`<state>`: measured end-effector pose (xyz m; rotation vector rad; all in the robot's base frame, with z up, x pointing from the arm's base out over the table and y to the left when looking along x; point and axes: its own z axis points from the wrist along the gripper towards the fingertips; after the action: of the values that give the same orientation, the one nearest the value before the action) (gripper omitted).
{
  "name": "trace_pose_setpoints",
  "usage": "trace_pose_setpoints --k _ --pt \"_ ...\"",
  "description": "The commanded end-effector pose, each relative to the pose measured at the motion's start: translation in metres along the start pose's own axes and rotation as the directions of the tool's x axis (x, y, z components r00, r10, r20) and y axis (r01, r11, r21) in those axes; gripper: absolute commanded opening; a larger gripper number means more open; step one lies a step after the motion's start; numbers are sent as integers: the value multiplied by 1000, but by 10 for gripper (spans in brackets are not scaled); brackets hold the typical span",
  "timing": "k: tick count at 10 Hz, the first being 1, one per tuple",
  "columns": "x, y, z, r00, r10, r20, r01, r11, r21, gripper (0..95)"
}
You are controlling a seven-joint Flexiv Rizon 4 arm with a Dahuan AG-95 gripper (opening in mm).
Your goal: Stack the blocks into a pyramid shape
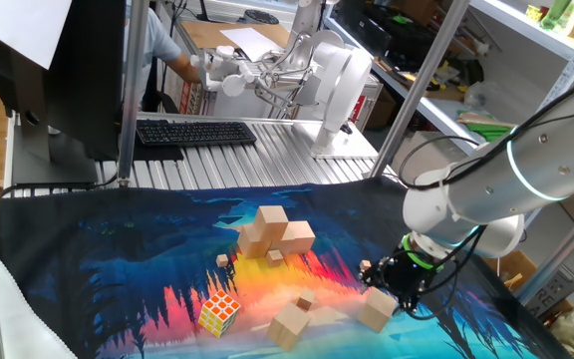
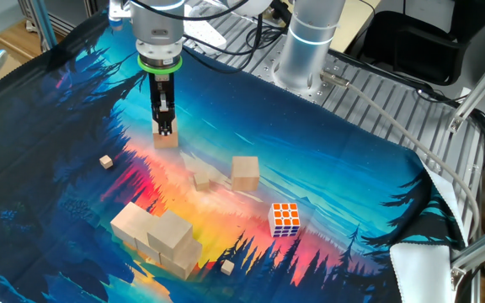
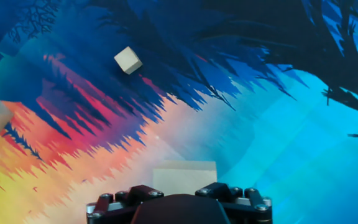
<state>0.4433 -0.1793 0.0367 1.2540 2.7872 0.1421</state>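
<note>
- Blocks, plain pale tan wooden cubes of equal size, lie in three places on the printed forest-scene cloth (image 2: 352, 160) that covers the table.
- Partial stack (image 2: 160, 236): several blocks grouped near one edge of the cloth, with at least one block resting on top of the others. The exact count cannot be told.
- Loose block (image 2: 245, 173): stands alone near the middle of the cloth, apart from the stack.
- Target block (image 2: 166, 138): sits toward the cloth edge nearest the arm's base, directly under the black two-finger gripper (image 2: 166, 126).
- Gripper state: it points straight down with its fingers at the target block. The hand view shows the block's top face (image 3: 184, 174) between the jaws. The jaws stand at a middling width; whether they already press the block cannot be told.
- Step in hand, as judged: pick-up of the target block for transfer to the stack.
- Next move calls for a firm closure on opposite faces, then a vertical lift before any sideways travel.
- Non-task items: a multicoloured puzzle cube (image 2: 285, 218) and tiny wooden cubes (image 2: 106, 162) lie near the route. Keep the carried block high enough to pass over them.
- Placement calls for square alignment on the stack, since an off-centre release could topple the upper block.
</note>
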Motion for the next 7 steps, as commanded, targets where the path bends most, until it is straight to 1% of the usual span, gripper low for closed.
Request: trace_pose_setpoints --k 1,2,3,4,5,6,7 --pt "0 0 0 1000 0 2 0 1000 -2 380" --pt "0 0 1 1000 1 3 -1 1000 -2 190" --pt "0 0 1 1000 2 3 -2 1000 -3 190" --pt "0 0 1 1000 6 4 -6 1000 -3 0" --pt "0 1 -2 1000 13 5 -13 1000 2 0" --pt "0 5 -9 999 39 4 -39 999 6 0" --pt "0 10 -13 998 60 9 -60 998 13 0"
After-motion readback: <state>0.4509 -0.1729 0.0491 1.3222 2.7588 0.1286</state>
